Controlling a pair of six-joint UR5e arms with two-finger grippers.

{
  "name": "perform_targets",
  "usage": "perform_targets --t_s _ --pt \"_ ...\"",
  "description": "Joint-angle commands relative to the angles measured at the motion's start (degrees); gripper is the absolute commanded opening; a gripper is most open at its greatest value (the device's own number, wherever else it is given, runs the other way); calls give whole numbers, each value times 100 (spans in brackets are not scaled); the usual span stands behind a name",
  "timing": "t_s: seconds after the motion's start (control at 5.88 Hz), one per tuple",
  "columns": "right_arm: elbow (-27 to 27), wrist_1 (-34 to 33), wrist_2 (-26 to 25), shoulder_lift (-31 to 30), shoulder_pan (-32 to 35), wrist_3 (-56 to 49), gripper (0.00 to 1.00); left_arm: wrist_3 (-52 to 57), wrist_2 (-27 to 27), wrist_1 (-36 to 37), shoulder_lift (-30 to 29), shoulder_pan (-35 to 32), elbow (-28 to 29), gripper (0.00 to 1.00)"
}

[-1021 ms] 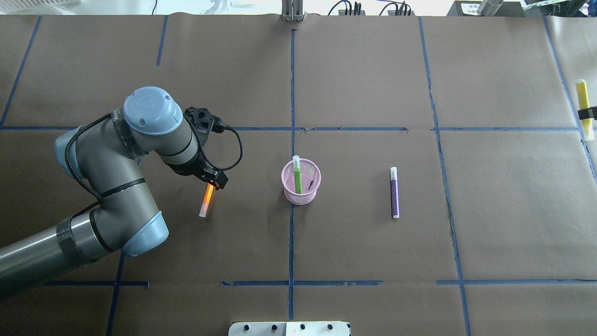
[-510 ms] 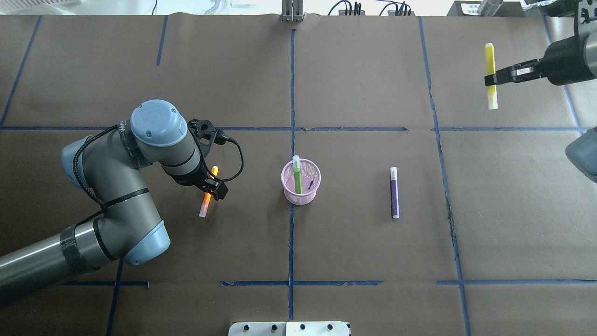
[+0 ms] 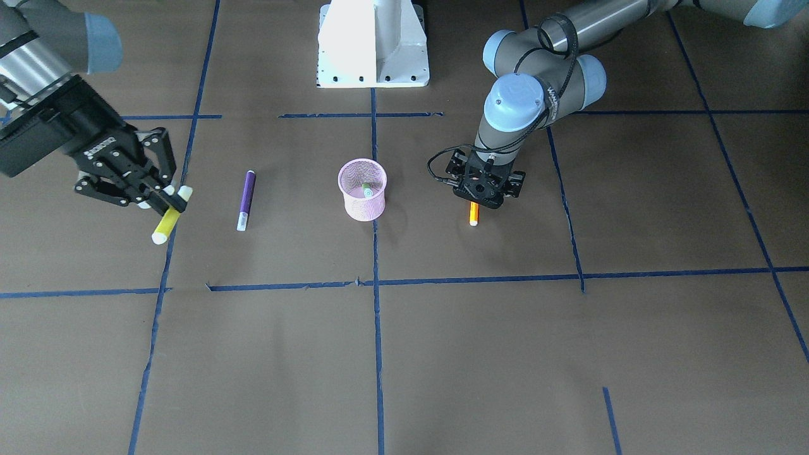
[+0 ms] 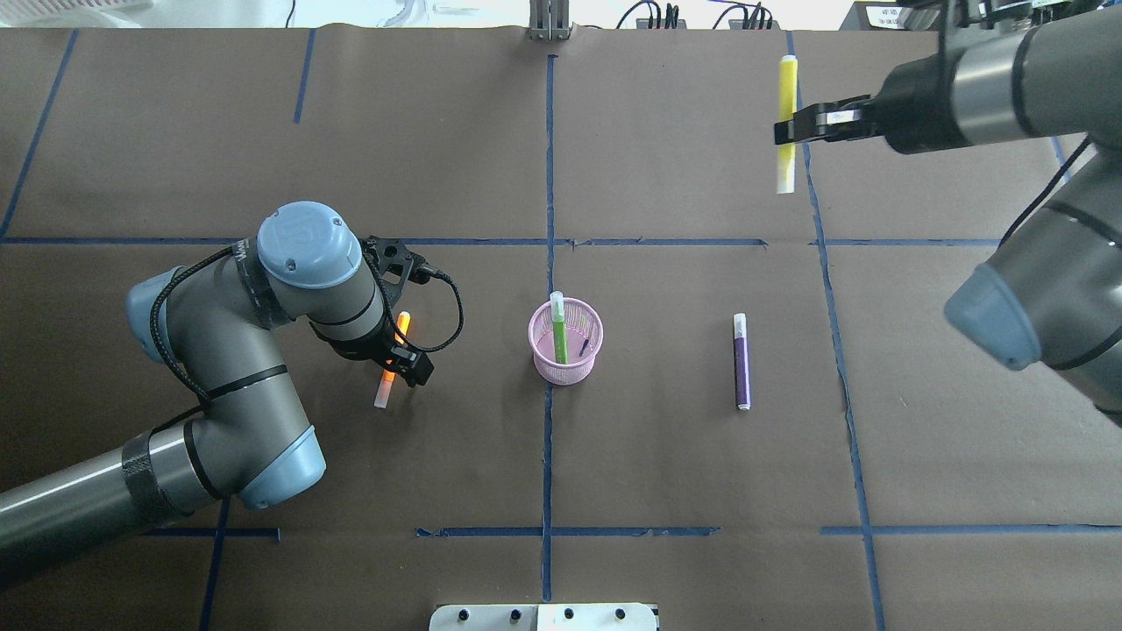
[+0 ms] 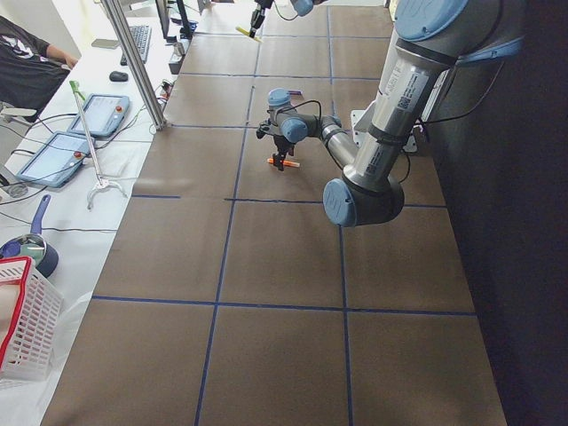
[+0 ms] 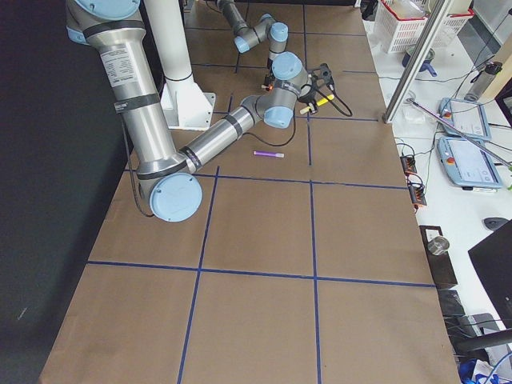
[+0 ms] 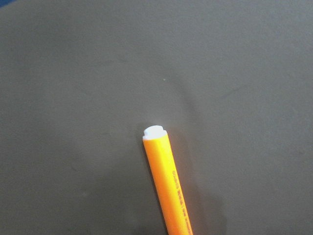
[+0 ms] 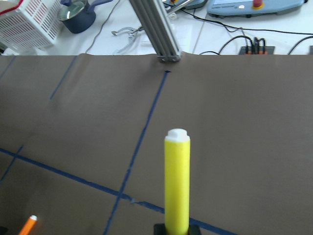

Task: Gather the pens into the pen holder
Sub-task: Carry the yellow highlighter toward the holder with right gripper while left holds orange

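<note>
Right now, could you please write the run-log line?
left claw over orange marker; right claw gripping yellow marker; green marker in pink mesh cup

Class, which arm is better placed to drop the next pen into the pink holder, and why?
Probably right. The right gripper is shut on the yellow pen, lifted off the table. The left gripper, though nearer the pen holder, is down at the orange pen lying on the table.

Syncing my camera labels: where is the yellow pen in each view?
Front-facing: yellow pen, left edge.
Overhead: pen, top right.
Exterior left: pen, top edge, tiny.
Exterior right: pen, upper middle.
Left wrist: not in view.
Right wrist: pen, bottom centre.
Shared landmark: the right gripper clamping it.
</note>
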Motion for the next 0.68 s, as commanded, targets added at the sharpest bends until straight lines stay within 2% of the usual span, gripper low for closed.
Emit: perform_targets --t_s 0.0,0.17,0.34,0.51 --pt "178 3 -1894 316 -1179 345 0 15 -4 6 -13 13 12 100" --pt "160 -23 -2678 360 -1610 326 0 24 -4 6 -13 4 -49 100" --pt "30 -267 -3164 430 -2006 222 0 24 -13 6 -13 4 -76 100" --pt "-93 -713 -3778 788 -2410 47 0 24 -13 6 -13 4 -85 100"
